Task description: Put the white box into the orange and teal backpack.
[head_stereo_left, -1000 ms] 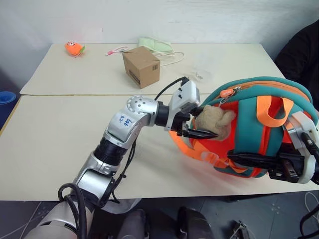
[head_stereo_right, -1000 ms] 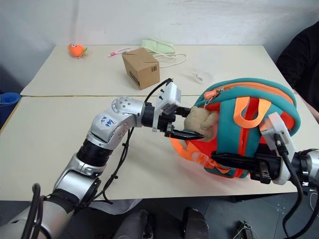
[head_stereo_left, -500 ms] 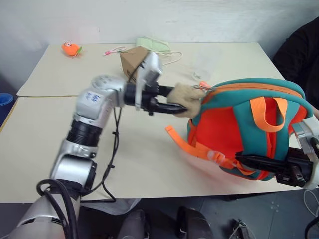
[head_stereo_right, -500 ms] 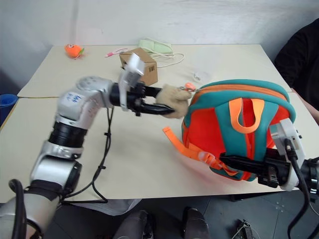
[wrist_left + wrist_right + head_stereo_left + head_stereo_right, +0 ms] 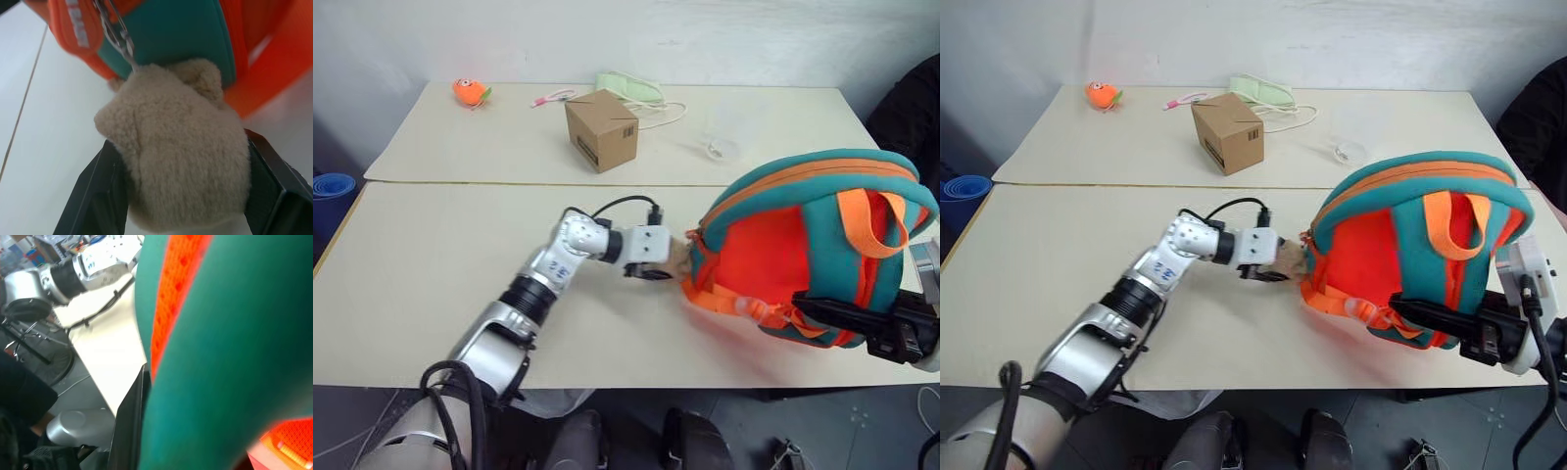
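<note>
The orange and teal backpack point(image 5: 803, 245) stands tilted at the table's right front, straps facing me. Its beige plush toy point(image 5: 181, 161) hangs from a small chain at the bag's left side, down near the tabletop. My left gripper point(image 5: 658, 266) is shut on that plush toy, one black finger point(image 5: 93, 196) on each flank. My right gripper point(image 5: 847, 321) is shut on the backpack's lower right edge, and teal and orange fabric point(image 5: 220, 333) presses against its finger point(image 5: 129, 431). The white box is out of view.
A brown cardboard box point(image 5: 601, 129) stands at mid-table behind my left arm. Further back lie a small orange toy point(image 5: 470, 91), a pink item point(image 5: 548, 98) and a green pouch with white cable point(image 5: 631, 86). A person in dark clothing point(image 5: 911, 108) is at the right edge.
My left gripper, still holding the plush toy, has swung up and then dropped to table level at the backpack's left side. The backpack has tilted slightly in my right gripper.
</note>
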Tool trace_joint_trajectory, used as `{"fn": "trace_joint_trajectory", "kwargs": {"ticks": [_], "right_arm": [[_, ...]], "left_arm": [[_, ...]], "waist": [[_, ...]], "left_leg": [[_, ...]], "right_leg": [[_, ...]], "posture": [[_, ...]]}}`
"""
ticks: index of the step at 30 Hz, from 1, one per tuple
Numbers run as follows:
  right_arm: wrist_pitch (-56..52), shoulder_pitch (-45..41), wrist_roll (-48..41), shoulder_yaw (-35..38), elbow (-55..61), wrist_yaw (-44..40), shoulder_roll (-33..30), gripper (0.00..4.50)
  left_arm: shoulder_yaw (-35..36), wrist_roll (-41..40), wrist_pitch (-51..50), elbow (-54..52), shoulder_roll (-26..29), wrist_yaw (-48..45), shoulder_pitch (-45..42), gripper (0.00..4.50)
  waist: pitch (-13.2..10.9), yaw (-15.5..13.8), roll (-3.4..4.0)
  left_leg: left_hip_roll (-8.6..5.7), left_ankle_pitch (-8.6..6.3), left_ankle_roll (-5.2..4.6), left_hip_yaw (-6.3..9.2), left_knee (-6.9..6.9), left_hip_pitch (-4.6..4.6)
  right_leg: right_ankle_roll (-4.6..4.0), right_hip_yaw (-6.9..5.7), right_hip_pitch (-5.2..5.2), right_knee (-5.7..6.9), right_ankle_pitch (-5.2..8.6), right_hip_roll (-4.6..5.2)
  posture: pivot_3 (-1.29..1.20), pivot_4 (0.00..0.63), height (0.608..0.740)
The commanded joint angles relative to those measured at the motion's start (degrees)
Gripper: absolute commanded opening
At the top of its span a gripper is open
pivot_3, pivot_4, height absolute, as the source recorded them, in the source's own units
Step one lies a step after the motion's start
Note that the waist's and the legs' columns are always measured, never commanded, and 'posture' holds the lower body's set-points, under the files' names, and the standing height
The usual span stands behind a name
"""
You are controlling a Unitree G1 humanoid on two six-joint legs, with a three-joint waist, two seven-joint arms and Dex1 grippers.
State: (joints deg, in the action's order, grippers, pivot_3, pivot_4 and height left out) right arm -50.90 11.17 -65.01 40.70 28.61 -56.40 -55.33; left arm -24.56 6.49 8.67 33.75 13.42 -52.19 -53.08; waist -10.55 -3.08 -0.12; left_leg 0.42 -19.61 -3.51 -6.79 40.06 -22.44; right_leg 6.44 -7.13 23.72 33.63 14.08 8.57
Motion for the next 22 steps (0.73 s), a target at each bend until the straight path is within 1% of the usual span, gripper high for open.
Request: {"fn": "trace_joint_trajectory", "kwargs": {"ticks": [1,3,4,5,7,8,10,12,14,15,16,18,20,22], "right_arm": [[4.16,-1.78,3.84,-0.81,-0.73,1.67,1.27,0.00],[2.68,-2.53,4.71,-1.45,-3.26,3.79,0.98,0.70],[1.96,-2.68,4.67,-1.52,-4.10,4.24,0.78,0.81],[1.59,-1.66,4.78,-0.38,-4.88,2.63,0.07,1.25],[1.57,0.45,5.58,2.14,-6.11,-0.67,-1.38,1.82],[1.28,1.66,6.21,4.71,-7.75,-2.53,-2.68,2.19],[0.64,3.38,7.23,8.96,-10.88,-5.40,-4.85,2.91],[-0.52,6.41,9.15,15.28,-16.44,-10.81,-7.79,3.54],[-1.41,8.40,10.53,19.61,-20.52,-14.66,-9.83,4.30],[-1.38,8.71,11.78,22.48,-24.18,-15.97,-11.15,4.47],[-0.97,8.84,13.51,25.94,-28.94,-16.86,-12.74,4.47],[0.00,8.71,16.00,30.44,-35.33,-18.10,-14.39,4.47],[2.29,7.49,18.18,30.63,-37.22,-17.03,-14.25,4.47],[3.01,5.89,19.19,29.29,-37.37,-15.23,-13.07,4.47]], "left_arm": [[3.79,-3.85,-5.21,-4.24,-0.09,-1.30,1.62,2.47],[7.59,-9.31,-13.72,-8.29,2.22,-5.47,3.87,3.20],[8.87,-11.17,-17.00,-9.96,3.04,-6.78,4.63,3.26],[10.74,-14.21,-21.47,-12.58,5.18,-9.32,5.98,3.69],[13.11,-17.99,-27.36,-16.60,8.74,-12.54,7.95,4.24],[14.94,-20.46,-30.55,-18.58,11.13,-14.40,8.97,4.50],[17.67,-24.06,-35.51,-21.42,14.59,-16.59,10.20,4.50],[20.99,-27.33,-39.41,-23.46,18.86,-18.54,10.75,4.50],[23.41,-29.74,-41.91,-24.73,21.81,-19.70,10.81,4.50],[25.63,-30.92,-42.97,-24.71,23.81,-19.89,10.07,4.50],[28.43,-30.94,-42.10,-23.08,26.50,-19.26,8.55,4.50],[33.65,-34.12,-45.34,-20.84,29.87,-17.83,4.85,4.50],[36.84,-37.95,-48.32,-21.59,30.43,-17.08,3.54,4.50],[38.83,-39.67,-49.81,-23.58,29.25,-14.11,3.82,4.50]], "waist": [[0.00,0.24,0.00],[0.00,0.79,0.01],[0.01,1.14,0.01],[0.01,1.42,0.02],[0.02,1.73,0.04],[0.02,1.76,0.04],[0.02,1.73,0.05],[0.02,1.53,0.04],[0.02,1.40,0.03],[0.01,1.41,0.03],[0.01,1.48,0.03],[-0.01,1.57,0.00],[0.00,1.76,-0.02],[0.02,1.81,0.01]], "left_leg": [[0.03,0.00,0.01,0.00,0.00,0.00],[0.08,0.03,0.05,-0.07,-0.01,0.03],[0.10,0.04,0.07,-0.09,-0.01,0.03],[0.11,0.06,0.08,-0.09,-0.01,0.03],[0.11,0.09,0.07,-0.08,-0.01,0.04],[0.11,0.09,0.07,-0.08,-0.01,0.06],[0.08,0.09,0.05,-0.08,0.00,0.06],[0.02,0.10,0.01,-0.08,0.02,0.06],[-0.07,0.11,-0.05,0.02,0.02,0.06],[-0.09,0.10,-0.05,0.07,0.02,0.06],[-0.12,0.08,-0.08,0.09,0.02,0.06],[-0.22,0.07,-0.10,0.08,0.00,0.04],[-0.14,0.05,-0.04,0.10,-0.03,0.04],[-0.07,0.00,0.04,0.08,-0.05,0.12]], "right_leg": [[0.00,-0.06,0.00,0.03,0.00,-0.04],[0.00,-0.31,0.00,0.18,0.00,-0.11],[0.00,-0.38,0.01,0.20,0.00,-0.14],[0.00,-0.43,0.00,0.22,0.00,-0.14],[0.00,-0.45,-0.01,0.24,0.00,-0.15],[0.00,-0.44,-0.02,0.25,0.00,-0.18],[0.00,-0.44,-0.03,0.26,0.00,-0.35],[0.01,-0.42,-0.06,0.25,0.00,-0.35],[0.03,-0.44,-0.13,0.21,-0.02,-0.27],[0.04,-0.44,-0.16,0.19,-0.02,-0.23],[0.04,-0.40,-0.18,0.15,-0.02,-0.15],[0.05,-0.36,-0.10,0.13,-0.03,-0.06],[0.05,-0.37,-0.11,0.15,-0.02,-0.06],[0.05,-0.38,-0.20,0.11,-0.02,-0.05]], "posture": [[0.00,0.150,0.740],[0.00,0.150,0.740],[0.00,0.150,0.740],[0.00,0.150,0.740],[0.00,0.150,0.740],[0.00,0.150,0.740],[0.00,0.150,0.740],[0.00,0.150,0.740],[0.00,0.150,0.740],[0.00,0.150,0.740],[0.00,0.150,0.740],[0.00,0.150,0.740],[0.00,0.150,0.740],[0.00,0.150,0.740]]}}
